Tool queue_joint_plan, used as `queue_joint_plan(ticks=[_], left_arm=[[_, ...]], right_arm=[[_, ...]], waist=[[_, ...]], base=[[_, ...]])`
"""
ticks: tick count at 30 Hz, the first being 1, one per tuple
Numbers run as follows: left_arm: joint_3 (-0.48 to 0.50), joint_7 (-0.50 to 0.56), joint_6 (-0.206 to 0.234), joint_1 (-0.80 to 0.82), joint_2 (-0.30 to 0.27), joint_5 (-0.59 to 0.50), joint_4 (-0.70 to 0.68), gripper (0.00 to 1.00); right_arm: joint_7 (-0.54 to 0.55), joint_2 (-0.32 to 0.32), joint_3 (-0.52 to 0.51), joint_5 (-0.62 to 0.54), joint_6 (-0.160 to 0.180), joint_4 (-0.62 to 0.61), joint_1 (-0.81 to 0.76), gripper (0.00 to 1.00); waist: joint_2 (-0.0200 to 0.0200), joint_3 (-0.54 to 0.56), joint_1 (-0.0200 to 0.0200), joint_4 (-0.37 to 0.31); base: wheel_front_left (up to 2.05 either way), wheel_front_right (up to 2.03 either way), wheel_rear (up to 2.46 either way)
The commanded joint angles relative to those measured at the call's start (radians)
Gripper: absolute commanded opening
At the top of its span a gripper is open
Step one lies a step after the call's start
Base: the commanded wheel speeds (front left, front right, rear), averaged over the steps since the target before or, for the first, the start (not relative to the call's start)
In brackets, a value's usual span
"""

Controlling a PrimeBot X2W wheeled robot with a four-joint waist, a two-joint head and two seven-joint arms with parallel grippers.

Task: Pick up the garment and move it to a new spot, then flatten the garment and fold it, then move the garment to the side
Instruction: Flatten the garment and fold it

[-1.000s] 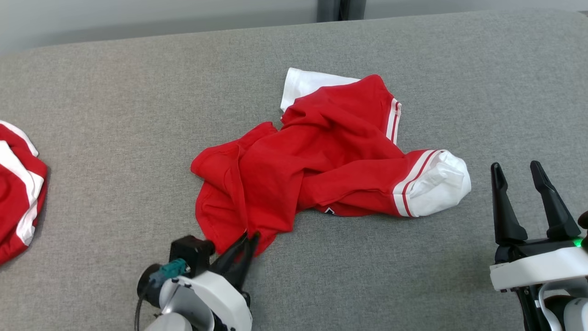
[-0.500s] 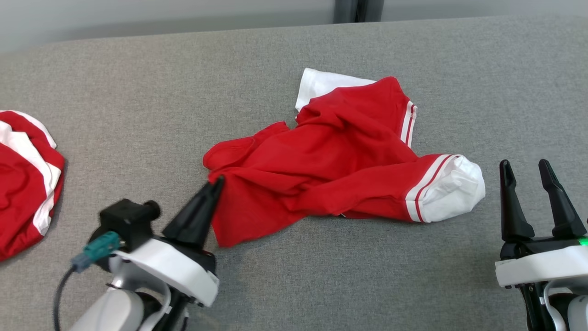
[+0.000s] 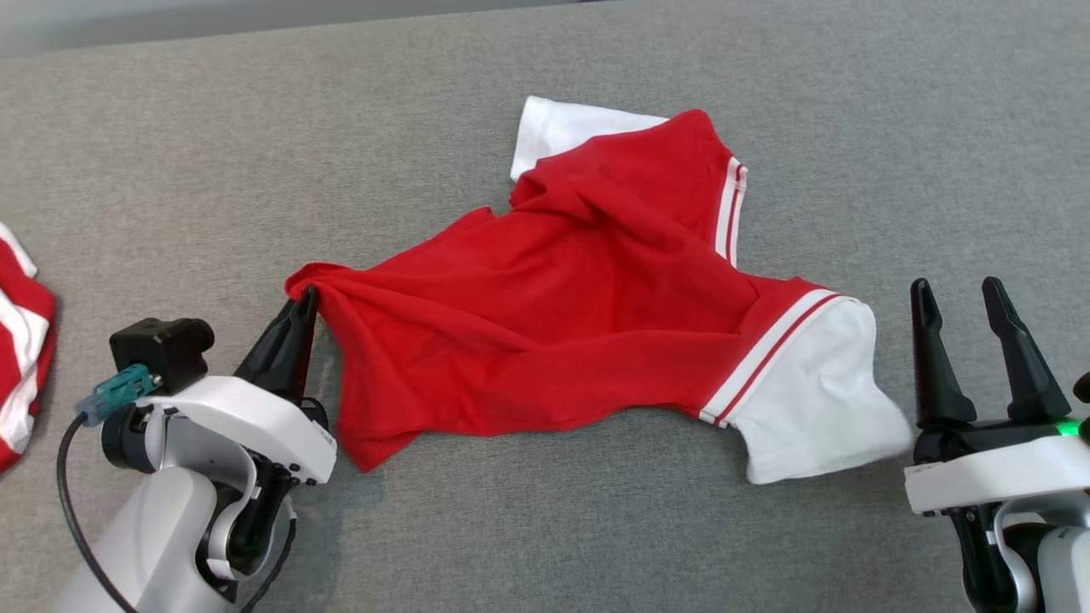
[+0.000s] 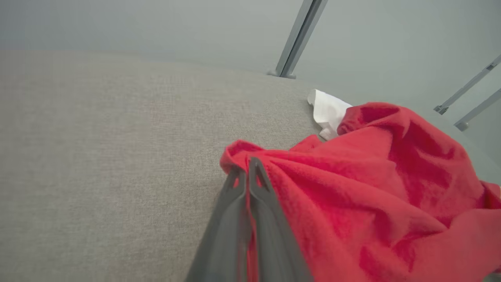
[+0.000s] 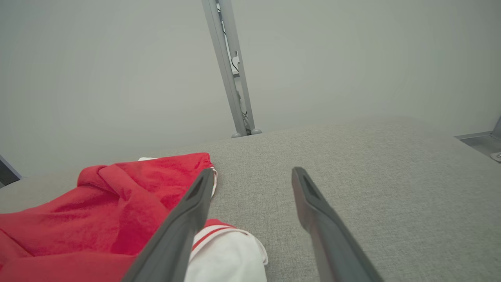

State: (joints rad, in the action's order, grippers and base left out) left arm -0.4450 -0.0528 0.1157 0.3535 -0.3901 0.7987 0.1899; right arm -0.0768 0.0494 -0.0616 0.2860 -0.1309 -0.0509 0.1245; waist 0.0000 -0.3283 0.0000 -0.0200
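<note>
red-and-white t-shirt (image 3: pixel 553 323) lies rumpled mid grey cushion (image 3: pixel 170 170), bare cloth around it. left gripper (image 3: pixel 305 296) pinches its red left corner; right gripper (image 3: pixel 955 286) stands wide, holding nothing, beside the white sleeve (image 3: pixel 809 409). second red garment (image 3: pixel 21 340) at left edge.

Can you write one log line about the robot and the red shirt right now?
left gripper: shut on garment edge | right gripper: open, empty, near white sleeve | garment: crumpled on grey surface, not yet flat
</note>
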Motion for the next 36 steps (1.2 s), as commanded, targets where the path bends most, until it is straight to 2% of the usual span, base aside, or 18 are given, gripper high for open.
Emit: queue_joint_plan(ticks=[1,5,6,7,8,12,16,19,21,25,28,36], left_arm=[[0.0,-0.003,-0.01,0.018,0.001,0.006,0.021,0.0],[-0.014,-0.018,-0.04,0.053,0.021,0.003,0.124,0.0],[-0.017,-0.02,-0.043,0.055,0.023,0.0,0.143,0.15],[-0.019,-0.027,-0.044,0.057,0.027,-0.002,0.155,0.77],[-0.02,-0.034,-0.04,0.058,0.029,-0.008,0.162,1.0],[-0.016,-0.078,-0.012,0.032,0.022,-0.032,0.167,1.0],[0.016,-0.152,0.057,-0.016,0.0,-0.067,0.117,1.0],[0.054,-0.187,0.101,-0.053,0.004,-0.083,0.067,1.0],[0.081,-0.201,0.118,-0.074,0.007,-0.097,0.031,1.0],[0.118,-0.21,0.129,-0.117,0.014,-0.157,-0.038,1.0],[0.142,-0.211,0.12,-0.158,0.021,-0.212,-0.094,1.0],[0.125,-0.208,0.122,-0.272,0.025,-0.268,-0.159,1.0]], right_arm=[[-0.009,0.004,-0.001,0.004,0.0,0.001,0.013,1.0],[-0.015,0.004,-0.005,0.001,0.0,0.012,0.015,1.0],[-0.016,0.004,-0.008,0.0,0.0,0.013,0.016,1.0],[-0.017,0.004,-0.013,-0.002,0.0,0.013,0.016,1.0],[-0.017,0.004,-0.019,-0.006,0.0,0.014,0.015,1.0],[-0.011,0.004,-0.045,-0.016,0.0,0.008,0.01,1.0],[0.007,0.004,-0.063,-0.037,0.0,-0.007,0.007,1.0],[0.024,0.004,-0.07,-0.058,0.0,-0.016,0.0,1.0],[0.037,0.004,-0.068,-0.081,0.0,-0.019,-0.008,1.0],[0.059,0.004,-0.061,-0.1,0.0,-0.022,-0.026,1.0],[0.075,0.004,-0.049,-0.117,0.0,-0.027,-0.051,1.0],[0.098,0.004,-0.028,-0.124,0.0,-0.042,-0.105,1.0]], waist=[[0.0,-0.007,0.0,-0.012],[0.0,-0.011,0.0,-0.024],[0.0,-0.011,0.0,-0.025],[0.0,-0.009,0.0,-0.026],[0.0,-0.007,0.0,-0.025],[0.0,0.011,0.0,-0.014],[0.0,0.045,0.0,0.015],[0.0,0.068,0.0,0.037],[0.0,0.084,0.0,0.051],[0.0,0.119,0.0,0.075],[0.0,0.139,0.0,0.08],[0.0,0.176,0.0,0.075]], base=[[0.0,0.0,0.0],[0.0,0.0,0.0],[0.0,0.0,0.0],[0.0,0.0,0.0],[0.0,0.0,0.0],[0.0,0.0,0.0],[0.0,0.0,0.0],[0.0,0.0,0.0],[0.0,0.0,0.0],[0.0,0.0,0.0],[0.0,0.0,0.0],[0.0,0.0,0.0]])
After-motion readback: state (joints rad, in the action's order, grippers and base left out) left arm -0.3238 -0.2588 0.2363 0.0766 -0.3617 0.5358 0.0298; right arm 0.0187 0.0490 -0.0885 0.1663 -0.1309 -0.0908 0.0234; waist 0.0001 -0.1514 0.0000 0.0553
